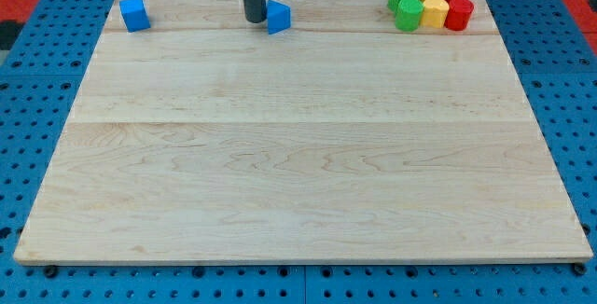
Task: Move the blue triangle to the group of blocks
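A blue triangle point(279, 17) lies near the top edge of the wooden board point(298, 155), a little left of centre. My tip point(254, 20) stands right against the triangle's left side, touching or nearly touching it. A group of blocks sits at the view's top right: two green blocks point(406, 7), two yellow blocks point(434, 4) and two red blocks point(457, 7), packed together. The triangle is well to the left of this group.
A blue cube point(135, 13) sits alone at the view's top left corner of the board. The board rests on a blue perforated table point(37, 108).
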You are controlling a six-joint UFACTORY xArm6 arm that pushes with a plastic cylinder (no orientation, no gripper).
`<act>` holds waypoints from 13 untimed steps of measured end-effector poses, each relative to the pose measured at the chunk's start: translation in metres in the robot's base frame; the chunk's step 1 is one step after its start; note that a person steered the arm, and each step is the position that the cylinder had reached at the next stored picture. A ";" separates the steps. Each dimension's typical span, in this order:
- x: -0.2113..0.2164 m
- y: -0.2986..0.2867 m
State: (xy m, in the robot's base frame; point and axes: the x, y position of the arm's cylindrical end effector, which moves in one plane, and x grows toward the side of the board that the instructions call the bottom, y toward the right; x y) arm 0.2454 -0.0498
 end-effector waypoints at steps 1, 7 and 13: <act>0.000 0.038; 0.024 0.130; -0.018 0.130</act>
State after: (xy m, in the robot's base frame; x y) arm 0.2277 0.0806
